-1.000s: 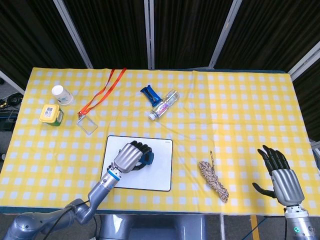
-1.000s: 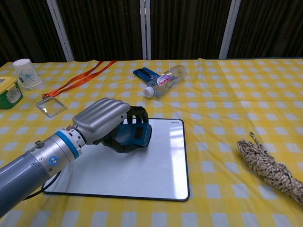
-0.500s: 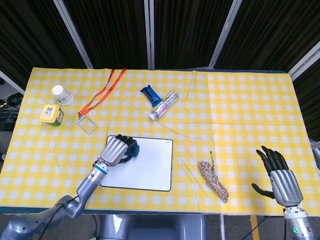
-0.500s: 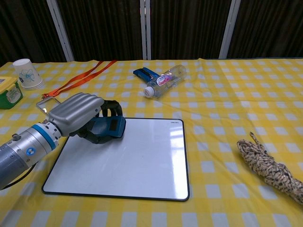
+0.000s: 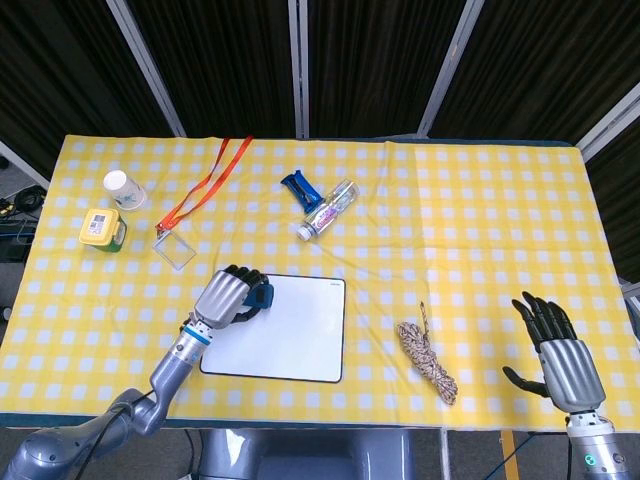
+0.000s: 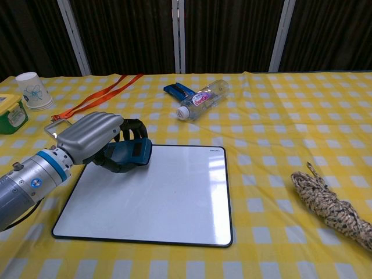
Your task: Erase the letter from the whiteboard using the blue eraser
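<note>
The whiteboard [image 5: 290, 330] [image 6: 157, 197] lies near the table's front edge, its white face showing no mark. My left hand [image 5: 226, 297] [image 6: 93, 139] grips the blue eraser [image 5: 264, 296] [image 6: 131, 152] at the board's far left corner, the eraser resting on the board's surface. My right hand [image 5: 558, 347] hovers open, fingers spread, over the front right of the table, far from the board; only the head view shows it.
A coiled rope [image 5: 427, 362] [image 6: 328, 204] lies right of the board. Behind it are a plastic bottle [image 5: 328, 209] [image 6: 203, 99] and a blue clip [image 5: 297, 186]. An orange lanyard with badge [image 5: 195, 200], a paper cup [image 5: 123, 189] and a yellow-lidded jar [image 5: 102, 229] sit at far left.
My left hand has slid the eraser from the board's middle to its far left corner. The right hand has stayed in place.
</note>
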Tool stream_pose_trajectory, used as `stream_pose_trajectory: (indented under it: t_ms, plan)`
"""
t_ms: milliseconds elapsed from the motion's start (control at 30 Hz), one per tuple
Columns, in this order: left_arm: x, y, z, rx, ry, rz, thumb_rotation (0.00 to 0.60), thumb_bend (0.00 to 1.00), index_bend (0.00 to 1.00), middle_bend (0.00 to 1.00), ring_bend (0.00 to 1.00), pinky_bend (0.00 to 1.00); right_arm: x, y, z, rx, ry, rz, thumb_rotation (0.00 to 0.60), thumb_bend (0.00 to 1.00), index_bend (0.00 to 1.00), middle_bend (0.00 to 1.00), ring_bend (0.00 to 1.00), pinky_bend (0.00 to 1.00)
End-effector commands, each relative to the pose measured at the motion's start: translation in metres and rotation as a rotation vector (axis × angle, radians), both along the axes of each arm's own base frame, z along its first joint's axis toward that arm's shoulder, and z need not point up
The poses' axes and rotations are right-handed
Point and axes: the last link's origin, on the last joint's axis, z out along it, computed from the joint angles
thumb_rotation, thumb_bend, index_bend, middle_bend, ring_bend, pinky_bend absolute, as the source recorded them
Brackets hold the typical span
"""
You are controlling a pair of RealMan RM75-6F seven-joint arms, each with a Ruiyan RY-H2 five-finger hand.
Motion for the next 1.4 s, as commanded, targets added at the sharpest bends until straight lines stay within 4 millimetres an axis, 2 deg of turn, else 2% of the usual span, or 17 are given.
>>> stream_pose_trajectory:
  t_ms: [33, 167, 267, 400, 533, 700, 933, 1100, 1400]
  plan:
    - [0.007, -0.003, -0.005, -0.009, -0.011, -0.007, 0.600, 0.57, 0.79, 0.62, 0.60, 0.58, 0.000, 0.000, 0.000, -0.001, 0.000, 0.000, 0.600, 0.07, 0.01, 0.00, 0.00, 0.00]
    - [0.017, -0.009, -0.011, -0.024, -0.009, -0.038, 0.600, 0.57, 0.79, 0.62, 0.60, 0.58, 0.000, 0.000, 0.001, -0.003, -0.003, -0.001, 0.600, 0.07, 0.01, 0.00, 0.00, 0.00]
    - [0.032, -0.017, -0.019, -0.043, -0.038, -0.064, 0.600, 0.57, 0.79, 0.62, 0.60, 0.58, 0.000, 0.000, 0.001, -0.003, -0.004, 0.001, 0.600, 0.07, 0.01, 0.00, 0.00, 0.00]
    - [0.042, -0.021, -0.020, -0.042, -0.054, -0.082, 0.600, 0.57, 0.79, 0.62, 0.60, 0.58, 0.000, 0.000, 0.001, -0.003, -0.003, 0.002, 0.600, 0.07, 0.01, 0.00, 0.00, 0.00]
    - [0.045, -0.022, -0.019, -0.043, -0.065, -0.082, 0.600, 0.57, 0.79, 0.62, 0.60, 0.58, 0.000, 0.000, 0.002, -0.005, -0.004, 0.002, 0.600, 0.07, 0.01, 0.00, 0.00, 0.00]
    - [0.037, -0.019, -0.012, -0.026, -0.059, -0.063, 0.600, 0.57, 0.79, 0.62, 0.60, 0.58, 0.000, 0.000, 0.003, -0.006, -0.005, 0.002, 0.600, 0.07, 0.01, 0.00, 0.00, 0.00]
    - [0.009, -0.009, 0.036, 0.086, -0.119, -0.056, 0.600, 0.57, 0.79, 0.62, 0.60, 0.58, 0.000, 0.000, 0.003, -0.007, -0.007, -0.001, 0.600, 0.07, 0.01, 0.00, 0.00, 0.00]
    - [-0.027, -0.016, 0.075, 0.067, -0.105, -0.019, 0.600, 0.57, 0.79, 0.62, 0.60, 0.58, 0.001, 0.000, 0.004, -0.012, -0.004, 0.003, 0.600, 0.07, 0.01, 0.00, 0.00, 0.00]
    - [-0.066, -0.040, 0.104, 0.075, -0.020, 0.057, 0.600, 0.56, 0.76, 0.60, 0.60, 0.55, 0.004, 0.003, 0.001, -0.006, 0.008, 0.014, 0.600, 0.07, 0.01, 0.00, 0.00, 0.00]
